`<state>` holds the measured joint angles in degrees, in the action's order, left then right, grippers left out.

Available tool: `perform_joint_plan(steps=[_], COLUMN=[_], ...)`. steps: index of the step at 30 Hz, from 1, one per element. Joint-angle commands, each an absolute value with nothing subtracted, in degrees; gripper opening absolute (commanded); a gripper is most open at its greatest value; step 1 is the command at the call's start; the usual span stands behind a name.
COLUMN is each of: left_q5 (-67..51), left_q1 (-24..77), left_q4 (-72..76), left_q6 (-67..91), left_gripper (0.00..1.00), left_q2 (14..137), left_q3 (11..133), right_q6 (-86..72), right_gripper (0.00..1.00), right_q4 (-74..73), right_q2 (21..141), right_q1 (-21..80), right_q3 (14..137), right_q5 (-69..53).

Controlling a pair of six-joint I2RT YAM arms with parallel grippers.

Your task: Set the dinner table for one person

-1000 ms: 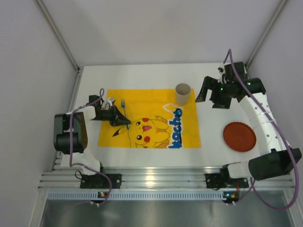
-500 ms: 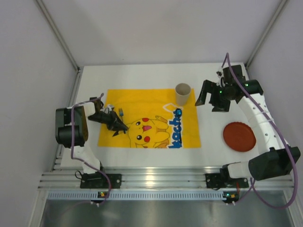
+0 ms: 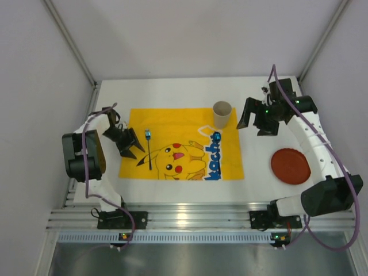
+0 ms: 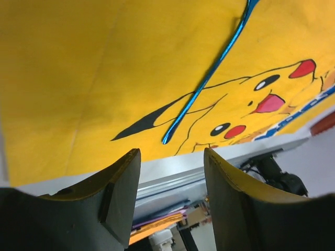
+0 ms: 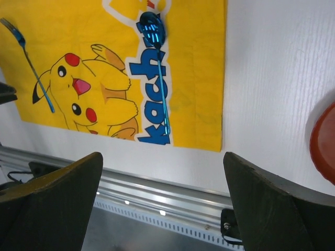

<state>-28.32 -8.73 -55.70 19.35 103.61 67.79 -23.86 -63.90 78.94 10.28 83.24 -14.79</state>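
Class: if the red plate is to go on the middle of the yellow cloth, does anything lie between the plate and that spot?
Yes. A blue spoon lies on the right side of the cloth, along the blue lettering, between the red plate and the middle. A plate slid straight across would probably hit it; lifted over, it should pass.

Bare yellow Pikachu cloth [image 3: 172, 121] lies open between the blue fork [image 3: 149, 148] on its left and the blue spoon [image 5: 160, 73] on its right. The paper cup [image 3: 222, 114] stands upright at the cloth's far right corner, the only tall thing to go around. The left gripper [image 3: 137, 146], jaws apart and empty, sits just left of the fork. The right gripper [image 3: 256, 123], spread wide, hangs just right of the cup. White dinner table [image 3: 172, 92] shows bare behind the cloth and between the cloth and the red plate [image 3: 291, 166].
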Motion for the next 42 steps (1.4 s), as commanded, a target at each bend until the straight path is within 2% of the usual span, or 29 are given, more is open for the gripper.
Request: perform_joint_plan(steps=[1, 5, 9, 12, 19, 25, 28, 29, 31, 32, 34, 35, 42], left_q5=[-18.8, -20.1, -21.3, -20.4, -23.6, -23.8, -24.0, -24.3, -23.9, -23.8, -23.5, -23.5, -22.9], left_q1=[-9.1, -8.9, -6.3, -2.8, 1.8, 2.1, 2.1, 2.1, 2.1, 2.0, 2.0, 2.0, 1.9], left_q4=[-61.1, -58.3, -54.8, -54.1, -50.4, -51.1, -51.1, -50.9, -50.8, -50.7, -50.5, -50.4, -50.2], left_q6=[20.4, 22.9, 24.6, 24.8, 24.8, 22.7, 22.3, 22.2, 22.1, 22.1, 22.0, 22.0, 22.4], left_gripper=[0.57, 0.57, 0.58, 0.57, 0.56, 0.55, 0.55, 0.55, 0.55, 0.55, 0.55, 0.55, 0.55], left_q2=[99.7, 94.8, 91.9, 92.4, 93.6, 94.5, 94.3, 94.3, 93.7, 93.4, 92.6, 92.3, 91.4], left_q3=[72.4, 73.9, 73.2, 72.4, 69.5, 70.5, 70.0, 69.7, 68.8, 68.5, 67.4, 67.2, 65.9], right_q6=[-22.5, -23.6, -26.3, -25.1, -24.7, -24.8, -25.0, -25.0, -25.0, -25.0, -24.7, -24.6, -23.0], right_gripper=[1.0, 1.0, 1.0, 1.0, 0.99, 0.87, 0.76, 0.6, 0.41, 0.25, 0.11, 0.0, 0.0], right_q4=[-63.7, -62.5, -59.5, -57.8, -49.5, -47.9, -48.0, -47.9, -47.5, -47.5, -47.2, -47.1, -47.6], right_q2=[79.0, 78.8, 77.9, 78.9, 89.3, 98.0, 101.9, 102.6, 104.3, 104.8, 105.9, 106.3, 101.4], right_q1=[9.2, 4.0, -8.8, -9.8, -9.1, -6.4, -4.7, -4.1, -3.7, -3.3, -3.2, -3.2, -3.3], right_q3=[84.7, 79.7, 73.3, 70.1, 63.6, 65.7, 67.1, 67.1, 67.1, 67.0, 66.5, 66.4, 66.4], right_q5=[-9.7, -3.5, -2.0, 4.2, 2.0, 6.8, 9.0, 9.3, 9.8, 10.6, 10.7, 11.3, 13.4])
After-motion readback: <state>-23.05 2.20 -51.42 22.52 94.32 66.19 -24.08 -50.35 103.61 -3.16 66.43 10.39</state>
